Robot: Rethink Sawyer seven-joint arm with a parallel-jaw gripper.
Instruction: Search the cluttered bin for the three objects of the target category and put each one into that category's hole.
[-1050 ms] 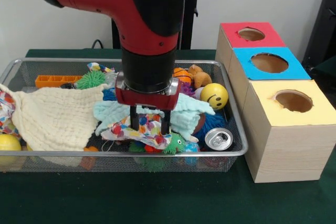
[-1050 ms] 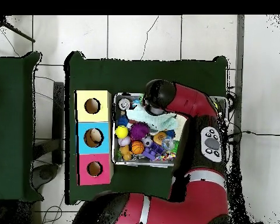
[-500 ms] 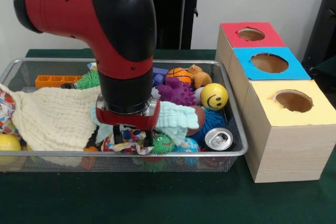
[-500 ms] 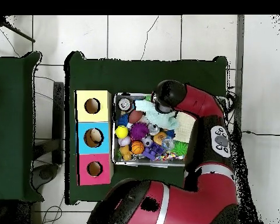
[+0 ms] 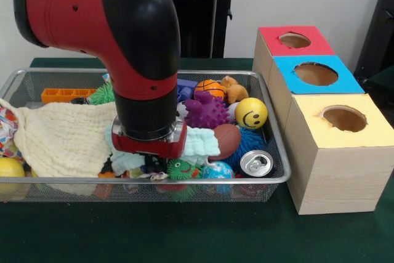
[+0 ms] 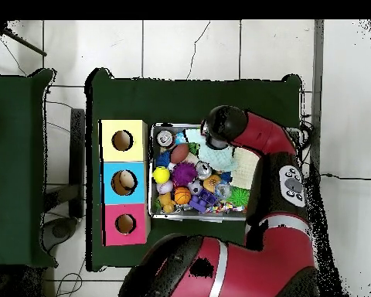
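One tool (image 5: pixel 149 165) sunk among toys, pale green cloth (image 5: pixel 198 143) touching, wire bin (image 5: pixel 278 152).

Toy-filled wire bin (image 5: pixel 271 129) left of three holed boxes (image 5: pixel 335 124); can (image 5: pixel 255 163) in bin's near-right corner.

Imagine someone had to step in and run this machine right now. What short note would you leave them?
Gripper: low in the wire bin, buried among the cloths and toys; I cannot tell if it holds anything.
Things: pale blue cloth, purple spiky ball, smiley ball, can all in the bin.
Boxes: red, blue, yellow; something lies inside the blue hole.
Left: finding the targets, dropping them.
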